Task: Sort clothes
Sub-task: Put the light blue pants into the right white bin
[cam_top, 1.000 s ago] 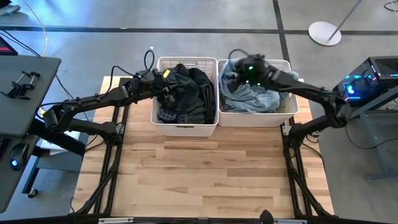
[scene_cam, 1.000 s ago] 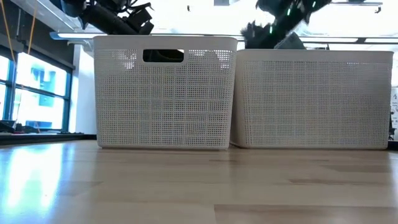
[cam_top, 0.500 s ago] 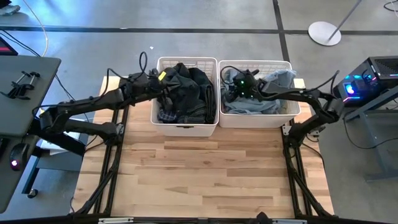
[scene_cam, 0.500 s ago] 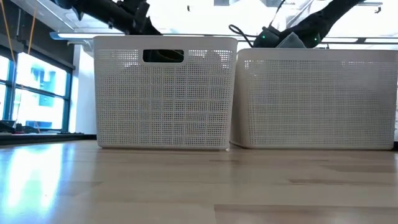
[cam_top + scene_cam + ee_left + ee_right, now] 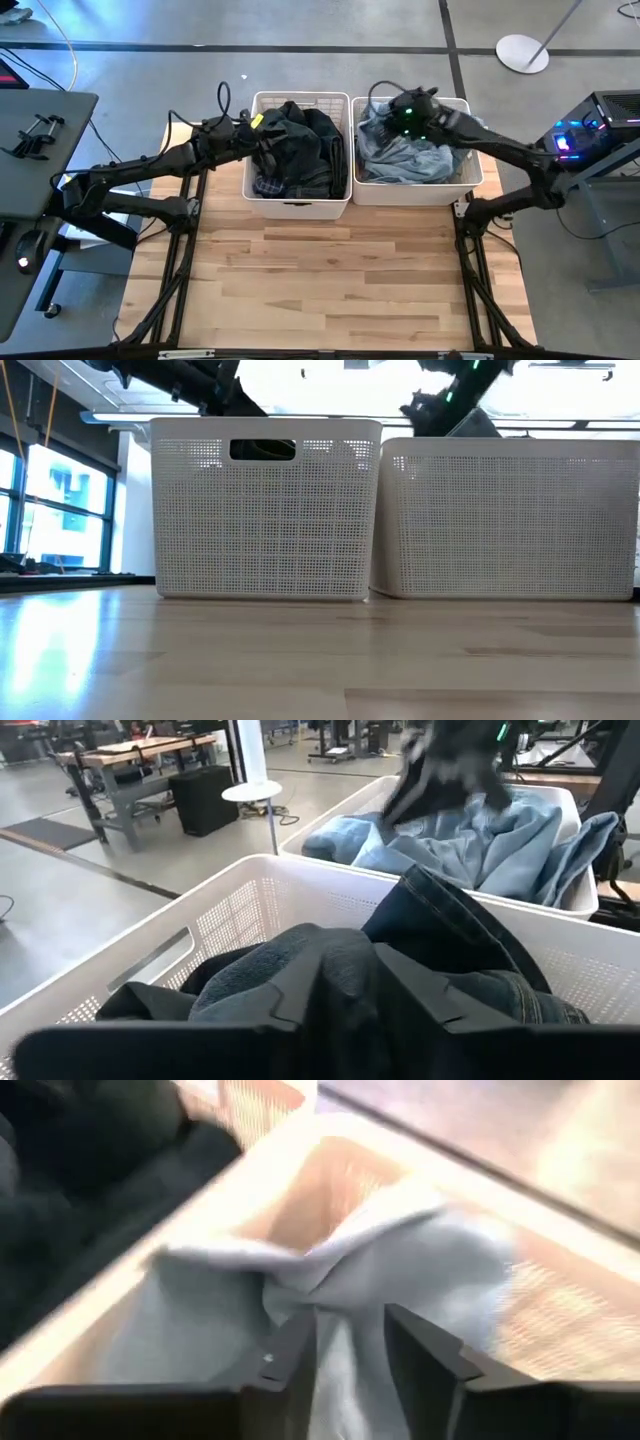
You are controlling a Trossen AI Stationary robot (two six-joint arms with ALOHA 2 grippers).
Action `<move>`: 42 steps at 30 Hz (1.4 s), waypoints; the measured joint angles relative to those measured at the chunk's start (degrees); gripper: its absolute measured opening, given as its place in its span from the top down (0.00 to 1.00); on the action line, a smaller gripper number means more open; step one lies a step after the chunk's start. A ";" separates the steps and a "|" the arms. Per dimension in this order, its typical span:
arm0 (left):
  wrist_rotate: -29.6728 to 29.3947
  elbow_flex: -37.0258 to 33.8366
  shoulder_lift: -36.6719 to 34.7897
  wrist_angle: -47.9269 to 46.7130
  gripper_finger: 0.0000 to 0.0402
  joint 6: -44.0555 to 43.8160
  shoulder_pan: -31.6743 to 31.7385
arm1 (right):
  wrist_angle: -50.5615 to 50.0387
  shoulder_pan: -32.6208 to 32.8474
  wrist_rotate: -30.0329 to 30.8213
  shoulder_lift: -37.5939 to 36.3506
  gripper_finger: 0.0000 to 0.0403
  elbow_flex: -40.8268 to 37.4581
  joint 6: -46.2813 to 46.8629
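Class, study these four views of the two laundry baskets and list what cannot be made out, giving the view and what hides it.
- Low view: the clothes; the left basket and right basket walls hide them.
- High view: the left gripper fingers, lost against dark clothes.
- Right wrist view: whether the right gripper grips the pale blue denim; motion blur.
- High view: lower garments, covered by top layers.

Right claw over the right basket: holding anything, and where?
Right claw holds nothing yet; it is closing on the pale blue denim garment at a bunched fold on top of the pile. Left claw: cannot tell.
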 joint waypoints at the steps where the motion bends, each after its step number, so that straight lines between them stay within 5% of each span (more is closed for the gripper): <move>1: 0.00 0.00 0.00 0.04 0.77 -0.01 0.01 | -1.98 0.35 1.08 -0.98 0.75 1.66 -0.11; 8: 2.55 1.42 -2.07 0.95 0.59 -5.92 -0.57 | -26.49 4.11 7.21 -5.17 0.97 10.50 9.09; 16: -5.74 3.43 -4.90 1.49 0.55 1.29 -0.48 | -47.30 9.97 11.03 -5.28 0.99 7.48 32.08; 23: -10.54 3.37 -4.50 2.64 0.55 2.27 -0.46 | -43.77 10.52 10.35 -5.02 1.00 -5.35 39.69; 32: -10.74 3.37 -4.48 3.91 0.55 1.98 -0.46 | -23.46 2.15 -1.84 -5.30 1.00 -22.62 28.94; 42: -10.82 3.34 -4.37 5.49 0.55 1.94 -0.46 | -37.47 5.02 -3.45 -4.97 1.00 -6.13 25.84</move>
